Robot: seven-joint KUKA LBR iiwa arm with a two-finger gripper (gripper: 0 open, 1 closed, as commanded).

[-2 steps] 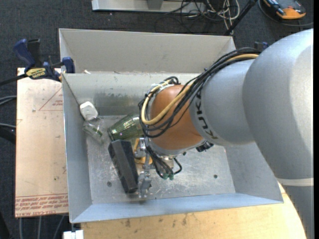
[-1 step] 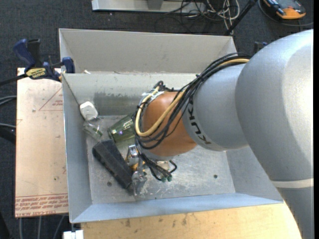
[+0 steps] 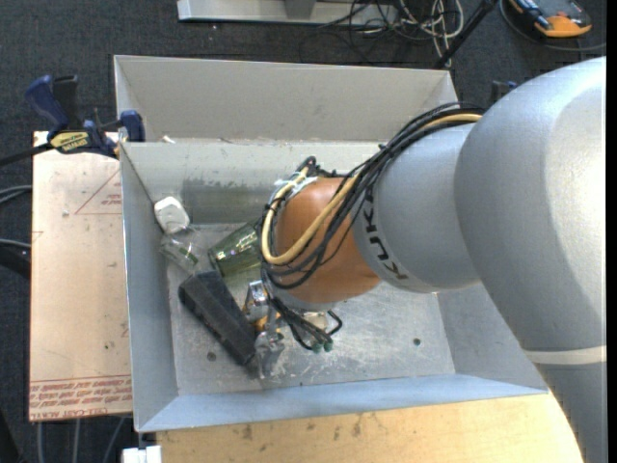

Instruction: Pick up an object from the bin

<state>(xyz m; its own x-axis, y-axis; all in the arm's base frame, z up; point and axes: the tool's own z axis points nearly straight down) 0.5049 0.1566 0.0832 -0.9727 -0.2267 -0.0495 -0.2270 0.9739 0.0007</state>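
My gripper (image 3: 267,338) reaches down below the orange wrist cover, near the front of the bin, left of the middle. Its metal tip stands right beside the lower end of a long black bar-shaped object (image 3: 217,318) that lies slanted on the bin floor. A green-labelled clear bottle (image 3: 234,249) lies just behind, partly under the wrist cover. Further left is a clear plastic bottle with a white cap (image 3: 172,223).
The arm and its orange cover with cables hide the middle of the bin. Bare floor shows at the front right. The bin's left wall runs close to the white-capped bottle.
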